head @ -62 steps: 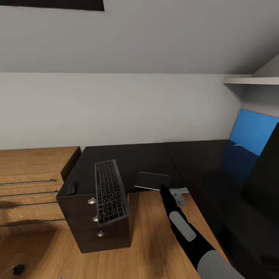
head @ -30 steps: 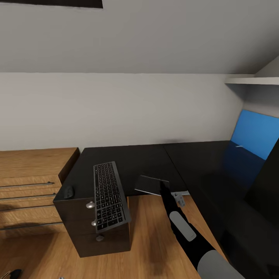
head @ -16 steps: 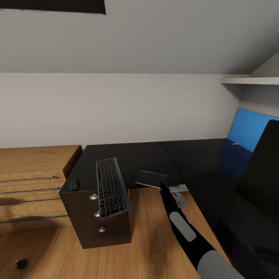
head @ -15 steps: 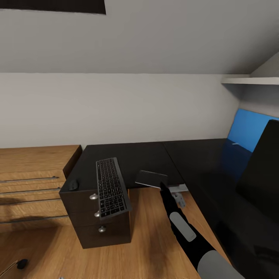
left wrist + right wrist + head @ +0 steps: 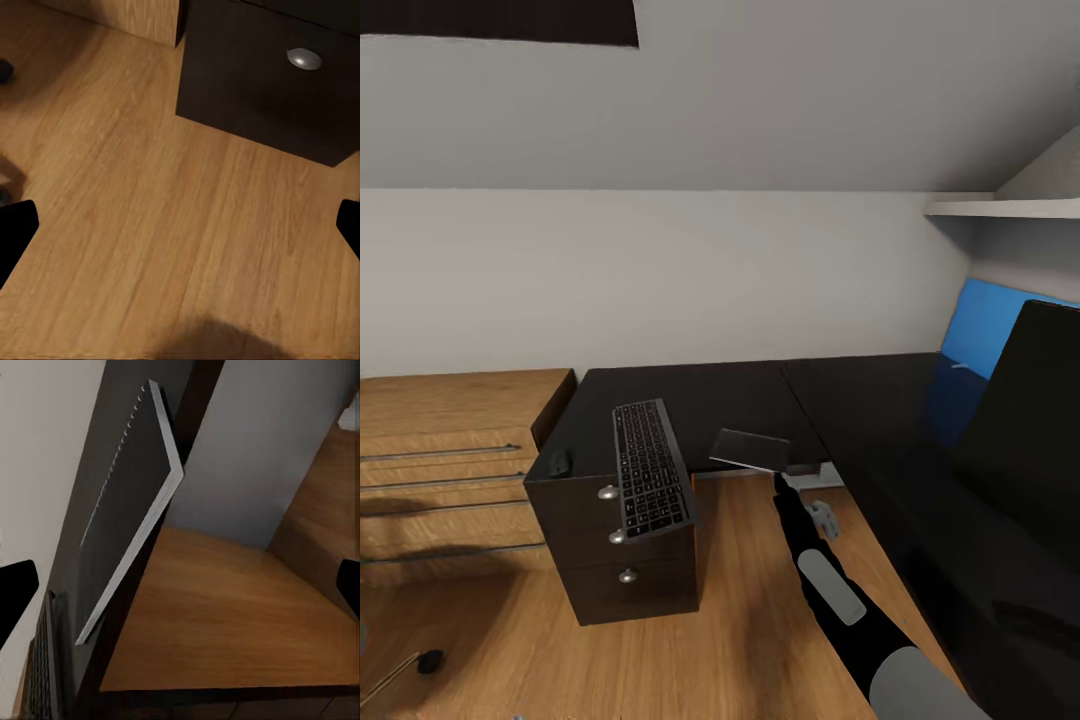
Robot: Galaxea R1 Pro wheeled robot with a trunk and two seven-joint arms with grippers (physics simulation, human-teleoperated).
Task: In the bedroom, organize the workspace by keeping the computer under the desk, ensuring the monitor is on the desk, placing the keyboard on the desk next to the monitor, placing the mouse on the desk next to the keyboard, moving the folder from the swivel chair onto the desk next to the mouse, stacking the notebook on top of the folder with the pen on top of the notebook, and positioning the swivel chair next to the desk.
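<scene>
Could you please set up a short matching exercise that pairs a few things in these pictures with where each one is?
Things:
1. keyboard
2. small dark slab
3. folder
4. silver knob

Places:
A. leaning at the far right, behind the monitor
B. on a drawer front
C. overhanging the desk edge above the drawers
D. jutting off the desk's front edge near the right arm

Pairs: 1-C, 2-D, 3-A, 4-B

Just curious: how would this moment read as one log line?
slim black-keyed keyboard: overhanging glossy black desk edge | right fingers: open, near flat dark slab

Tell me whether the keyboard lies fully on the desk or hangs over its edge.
Hanging over. The keyboard juts past the desk's front edge, covering the top drawer's face beside its silver knobs.
</scene>
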